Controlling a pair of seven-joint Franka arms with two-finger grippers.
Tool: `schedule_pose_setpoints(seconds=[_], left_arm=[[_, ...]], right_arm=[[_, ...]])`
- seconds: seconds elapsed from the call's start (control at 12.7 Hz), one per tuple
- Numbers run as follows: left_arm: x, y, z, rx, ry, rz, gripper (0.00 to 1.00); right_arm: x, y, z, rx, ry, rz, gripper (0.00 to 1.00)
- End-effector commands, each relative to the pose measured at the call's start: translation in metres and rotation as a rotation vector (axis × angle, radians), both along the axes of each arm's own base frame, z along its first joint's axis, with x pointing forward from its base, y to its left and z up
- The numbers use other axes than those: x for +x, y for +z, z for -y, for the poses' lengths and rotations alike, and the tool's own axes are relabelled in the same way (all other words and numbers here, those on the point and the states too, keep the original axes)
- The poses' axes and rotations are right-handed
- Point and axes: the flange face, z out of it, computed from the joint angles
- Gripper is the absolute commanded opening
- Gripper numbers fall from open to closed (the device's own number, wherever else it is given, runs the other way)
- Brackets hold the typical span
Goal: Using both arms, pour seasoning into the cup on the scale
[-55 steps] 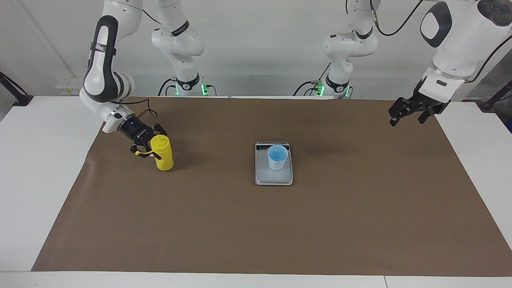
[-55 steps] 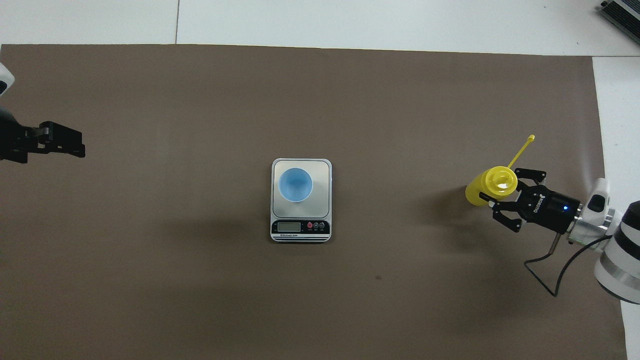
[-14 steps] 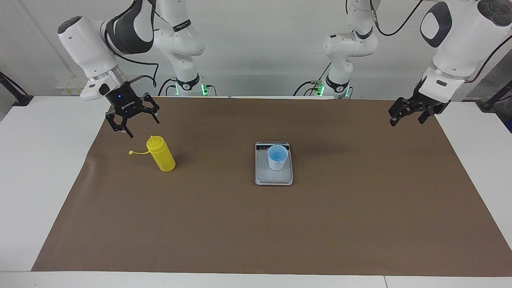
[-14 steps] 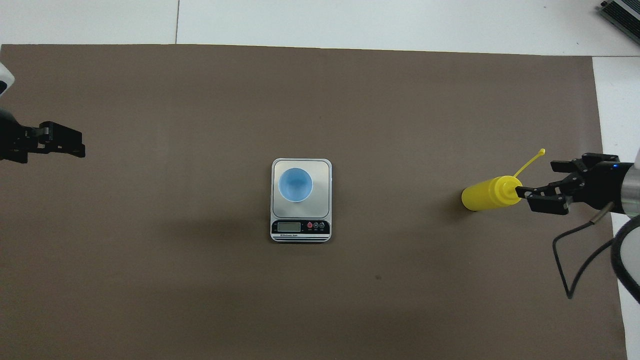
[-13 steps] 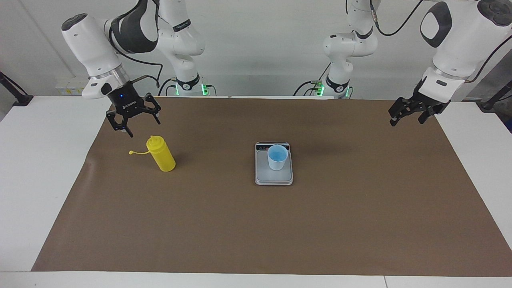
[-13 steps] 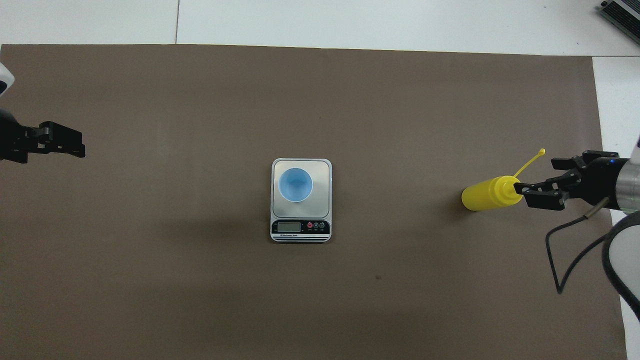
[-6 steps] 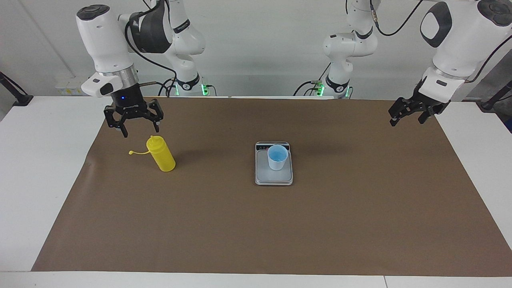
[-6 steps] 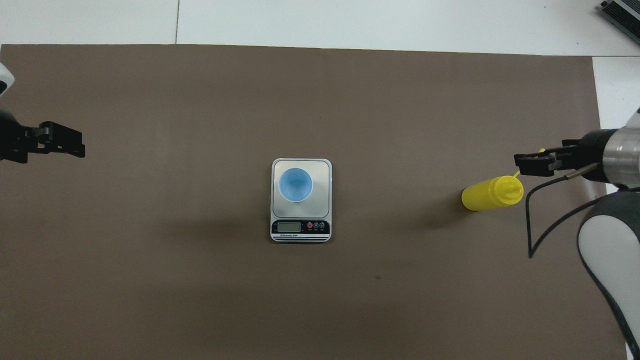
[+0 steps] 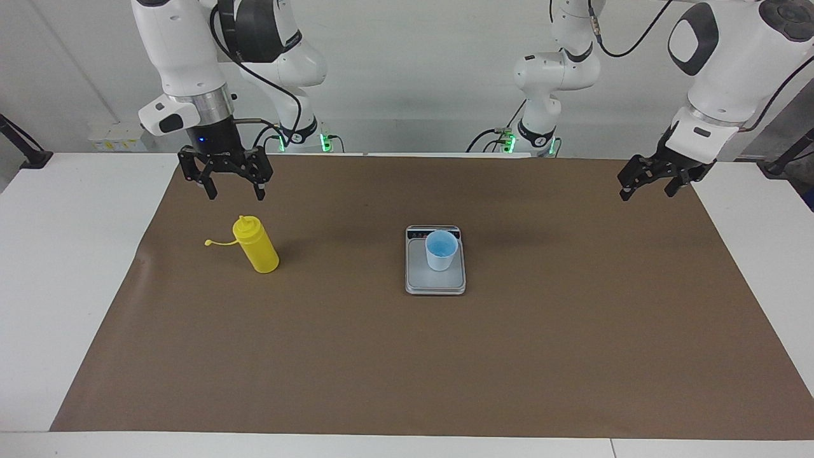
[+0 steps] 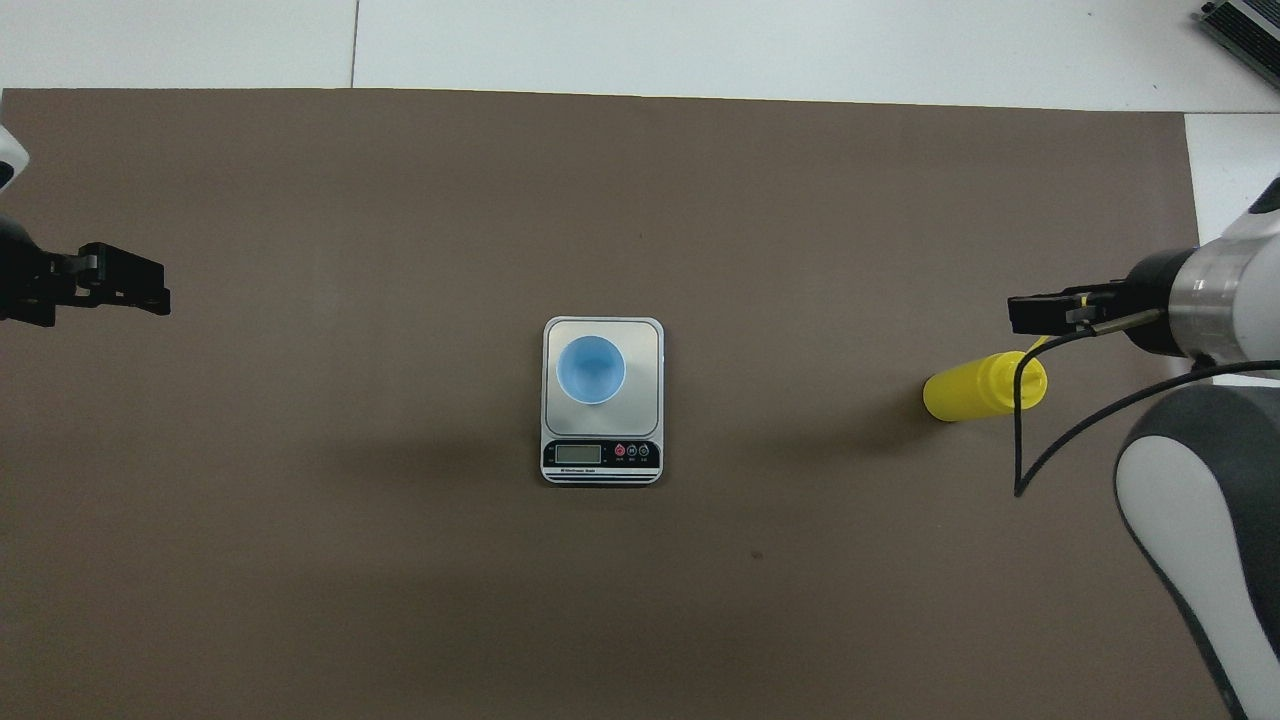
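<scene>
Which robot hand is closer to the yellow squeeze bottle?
The right hand. It hangs open in the air just above the yellow squeeze bottle, not touching it. The left hand waits, open, over the brown mat's edge at the left arm's end of the table.

right arm: white, jointed, rising from its base at the robots' edge of the bench, forearm pointing straight down, silver wrist ring above a black wrist with a small blue light, black cable looping off the wrist. right gripper: black, two-finger, pointing down, raised in the air, jaws spread wide, nothing between them.

left arm: white, jointed, forearm angled down and inward from high at its own end of the bench, waiting. left gripper: black, two-finger, tilted downward, raised in the air, jaws apart, holding nothing.
</scene>
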Motion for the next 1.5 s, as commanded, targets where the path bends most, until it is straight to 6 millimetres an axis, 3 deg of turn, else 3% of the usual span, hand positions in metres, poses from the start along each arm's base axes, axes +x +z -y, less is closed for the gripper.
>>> schedule_pose_setpoints(seconds=[0.0,0.39,0.63,0.95,1.42], left_arm=[[-0.007,0.002,-0.002,-0.014,0.013,-0.006,1.00],[-0.007,0.002,-0.002,-0.014,0.013,-0.006,1.00],[-0.007,0.002,-0.002,-0.014,0.013,-0.006,1.00],[-0.007,0.002,-0.002,-0.014,0.015,-0.006,1.00],[-0.007,0.002,-0.002,-0.014,0.013,-0.006,1.00]], right_arm=[[0.012,0.031,0.006,-0.051,-0.026,-0.024,1.00],[0.005,0.047,0.018,-0.029,-0.050,-0.052,1.00],[0.000,0.043,0.020,0.006,-0.056,-0.098,1.00],[-0.004,0.041,0.040,0.019,-0.078,-0.141,1.00],[-0.011,0.044,0.042,0.027,-0.072,-0.158,1.00]])
